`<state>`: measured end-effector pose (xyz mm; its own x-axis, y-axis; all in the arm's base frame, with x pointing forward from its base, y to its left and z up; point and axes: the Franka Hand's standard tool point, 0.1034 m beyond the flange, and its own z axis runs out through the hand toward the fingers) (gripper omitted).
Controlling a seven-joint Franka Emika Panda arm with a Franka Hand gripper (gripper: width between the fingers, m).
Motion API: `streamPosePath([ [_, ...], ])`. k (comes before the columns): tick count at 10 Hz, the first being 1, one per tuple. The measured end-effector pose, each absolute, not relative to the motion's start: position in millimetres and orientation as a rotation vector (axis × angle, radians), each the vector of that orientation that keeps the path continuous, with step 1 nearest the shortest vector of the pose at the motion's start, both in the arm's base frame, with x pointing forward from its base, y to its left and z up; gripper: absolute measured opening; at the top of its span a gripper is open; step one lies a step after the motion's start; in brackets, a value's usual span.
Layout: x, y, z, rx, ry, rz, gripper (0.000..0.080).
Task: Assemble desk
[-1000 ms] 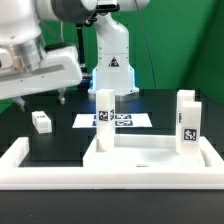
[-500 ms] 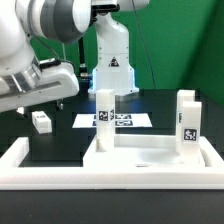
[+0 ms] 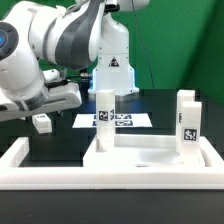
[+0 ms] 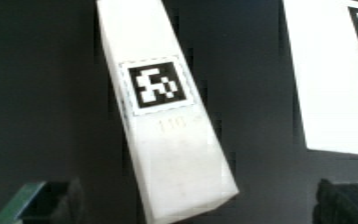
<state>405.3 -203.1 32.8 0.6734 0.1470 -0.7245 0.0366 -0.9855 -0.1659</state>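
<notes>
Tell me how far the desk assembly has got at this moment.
Done: three white block legs stand upright on the white rimmed rectangular plastic tabletop panel. In hand: nothing; the open end effector hangs over a loose tagged white leg on the black table. Left: that leg and whatever is out of view.

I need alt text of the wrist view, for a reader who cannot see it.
A loose white desk leg with a black-and-white tag lies on the dark table, framed between the two fingertips of the open gripper. The marker board lies beside it.
</notes>
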Motion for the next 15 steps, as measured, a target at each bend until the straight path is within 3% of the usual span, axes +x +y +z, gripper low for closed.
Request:
streamPosePath([
  [5,375.5,-216.9,6.1,-2.748,-0.296,1.399,0.0649],
  [10,375.7,-216.8,6.2,-2.748,-0.295,1.399,0.0647],
  [12,375.7,-216.8,6.2,-2.748,-0.295,1.399,0.0334],
  [13,375.7,-216.8,6.2,-2.748,-0.295,1.399,0.0288],
  [15,375.7,-216.8,6.2,-2.748,-0.295,1.399,0.0288],
])
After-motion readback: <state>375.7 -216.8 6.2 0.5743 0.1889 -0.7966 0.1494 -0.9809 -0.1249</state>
